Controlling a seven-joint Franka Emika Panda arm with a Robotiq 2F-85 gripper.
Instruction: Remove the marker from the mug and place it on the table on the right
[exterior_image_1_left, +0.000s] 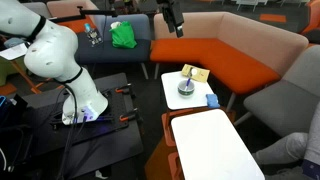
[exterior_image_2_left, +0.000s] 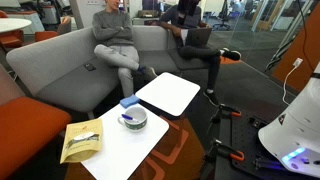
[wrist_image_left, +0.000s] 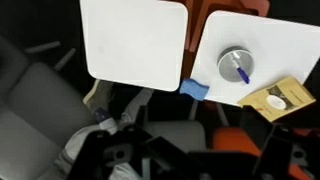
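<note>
While the marker (wrist_image_left: 241, 70) lies slanted inside the mug (wrist_image_left: 236, 65), its blue-purple shaft crossing the grey bowl in the wrist view, the gripper (wrist_image_left: 190, 152) hangs high above the scene, well apart from both. Its dark fingers (wrist_image_left: 100, 155) show only dimly at the lower left and lower right of that view. They seem spread wide, with nothing caught between them. The mug stands on the smaller white table (wrist_image_left: 265, 35). A yellowish packet (wrist_image_left: 275, 97) lies near its right, and a small blue item (wrist_image_left: 196, 89) sits at that table's left corner. Just left of it in the wrist view, across a narrow orange-brown gap, lies the table (wrist_image_left: 135, 40), the larger white top with rounded corners. In an exterior view the white arm (exterior_image_1_left: 55, 55) rises at the left, and the larger top sits nearer the camera than the mug's table, with an orange sofa (exterior_image_1_left: 215, 50) far behind. In both exterior views the marker is small but can be made out. In an exterior view two people (exterior_image_2_left: 115, 40) sit on a grey sofa (exterior_image_2_left: 50, 65) at the far side.
</note>
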